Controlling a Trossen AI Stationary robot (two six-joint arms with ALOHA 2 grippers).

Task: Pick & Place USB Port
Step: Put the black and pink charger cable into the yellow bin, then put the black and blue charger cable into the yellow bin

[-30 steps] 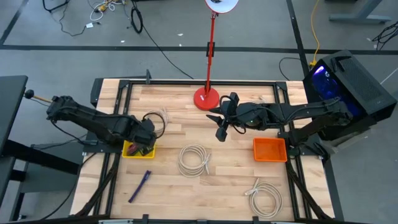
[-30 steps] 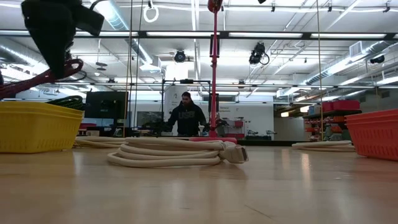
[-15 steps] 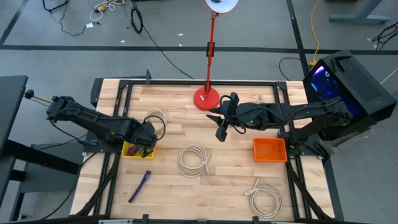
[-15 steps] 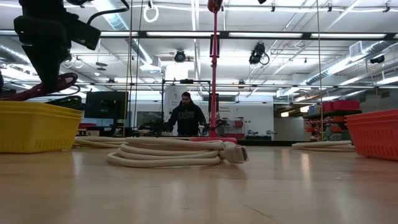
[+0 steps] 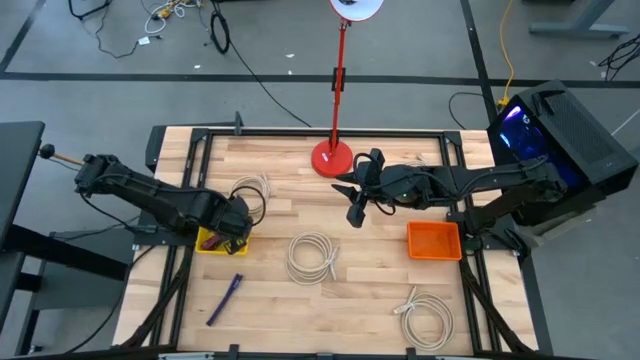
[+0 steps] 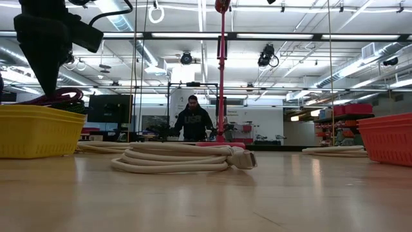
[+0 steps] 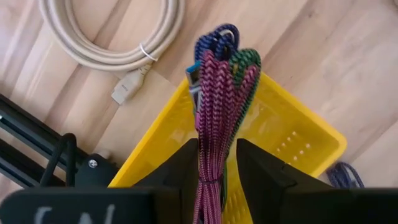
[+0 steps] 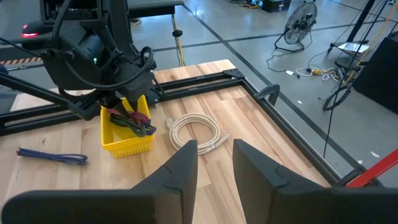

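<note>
The braided USB cable bundle (image 7: 214, 118), maroon with green and blue strands, hangs between the two fingers (image 7: 261, 174) of the left hand (image 7: 211, 163), which are opening around it. Its looped end reaches out past the fingertips and over the rim of the yellow basket (image 7: 298, 134); a blue connector shows at the bundle's side. In the right wrist view the loops (image 8: 134, 121) droop into the basket (image 8: 127, 140) beneath the left hand (image 8: 112, 99). In the high view the left hand (image 5: 232, 215) sits over the basket (image 5: 215, 243) at about nine o'clock on the bench (image 5: 300, 175).

Just beyond the basket, toward eleven o'clock, lies a coiled cream cable (image 5: 252, 190), shown in the left wrist view (image 7: 106, 43) with its plug beside the basket's corner. A second cream coil (image 5: 312, 255) rests at the bench's centre, and a third (image 5: 427, 315) toward five o'clock. A blue cable (image 5: 225, 298) lies at seven o'clock, apart from the basket.

The right hand (image 5: 356, 205) hovers above the bench near one o'clock, its fingers (image 8: 180, 168) spread apart and holding nothing. An orange basket (image 5: 434, 241) stands at three o'clock. The red lamp base (image 5: 332, 158) sits at twelve o'clock.

In the low view a person (image 6: 193, 121) stands far behind the bench.
</note>
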